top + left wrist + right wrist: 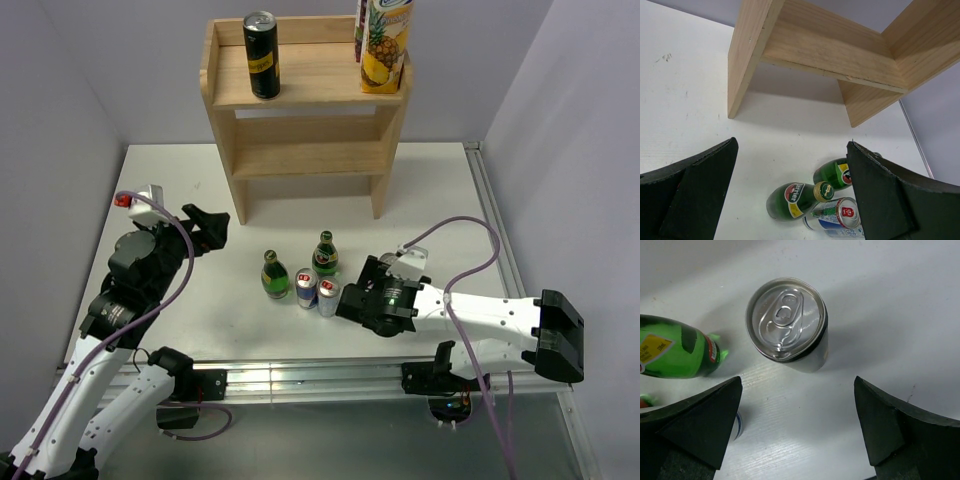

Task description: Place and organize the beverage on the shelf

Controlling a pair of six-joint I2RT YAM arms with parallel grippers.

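Right claw (796, 400), jaws wide and empty, faces a silver-topped can (786, 320) — advance until it sits centred, then close squarely.

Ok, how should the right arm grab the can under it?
Probably by its round side wall below the rim, coming down from above. The can stands upright, lid up, and the open fingers are wider than it. A bottle is close on one side.
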